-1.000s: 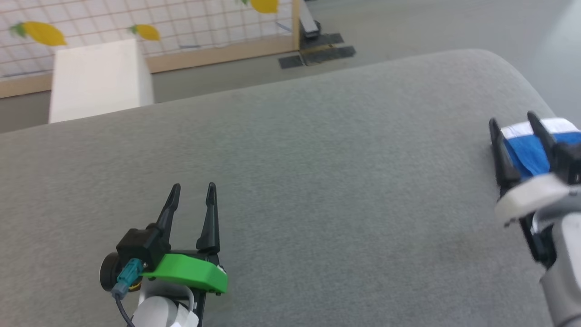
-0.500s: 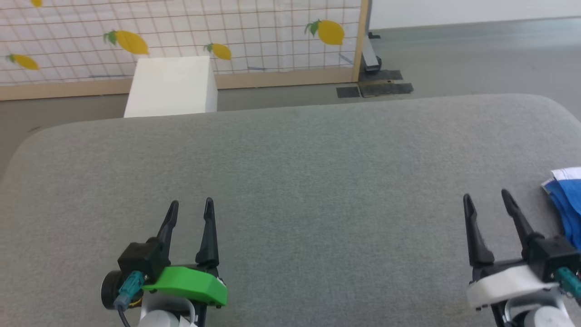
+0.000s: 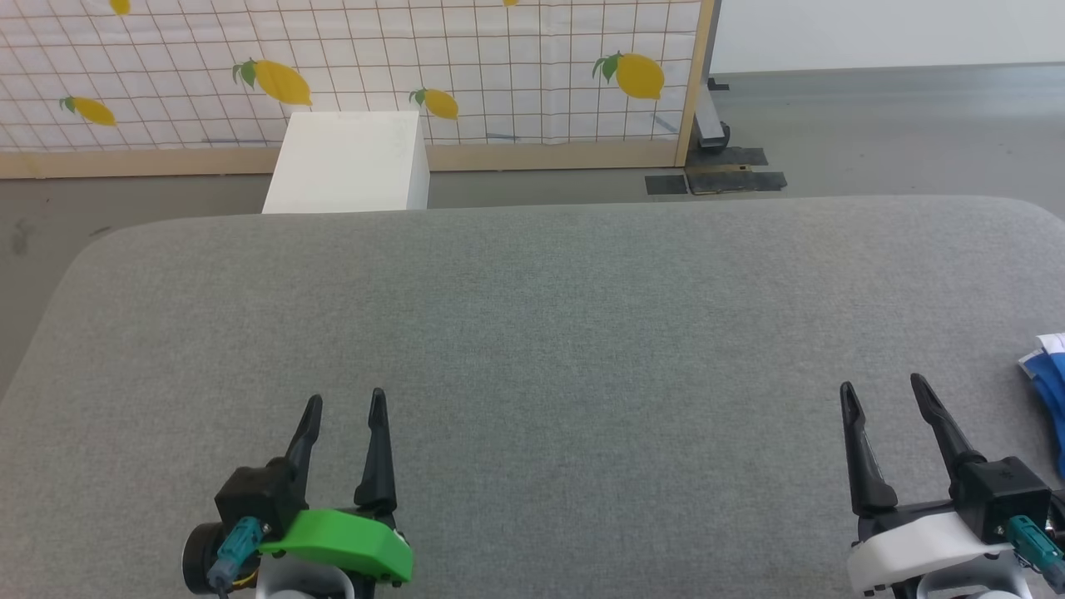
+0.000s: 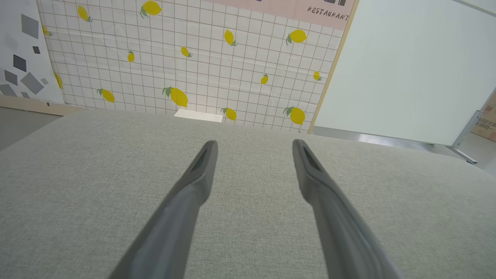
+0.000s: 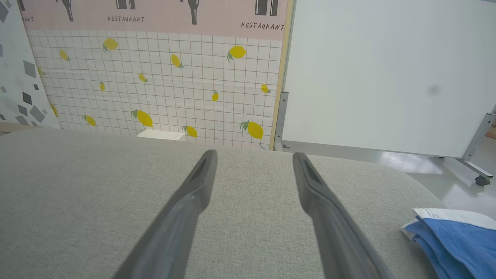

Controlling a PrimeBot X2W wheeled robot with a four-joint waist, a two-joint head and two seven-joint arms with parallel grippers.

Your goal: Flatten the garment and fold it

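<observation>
Maybe the soft, light blue shorts (image 5: 457, 240) needed pinching at an edge; left gripper (image 3: 345, 396) and right gripper (image 3: 882, 383) stood open.

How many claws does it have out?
2. In the head view, the left gripper is at the lower left and the right gripper at the lower right, both open.
</observation>
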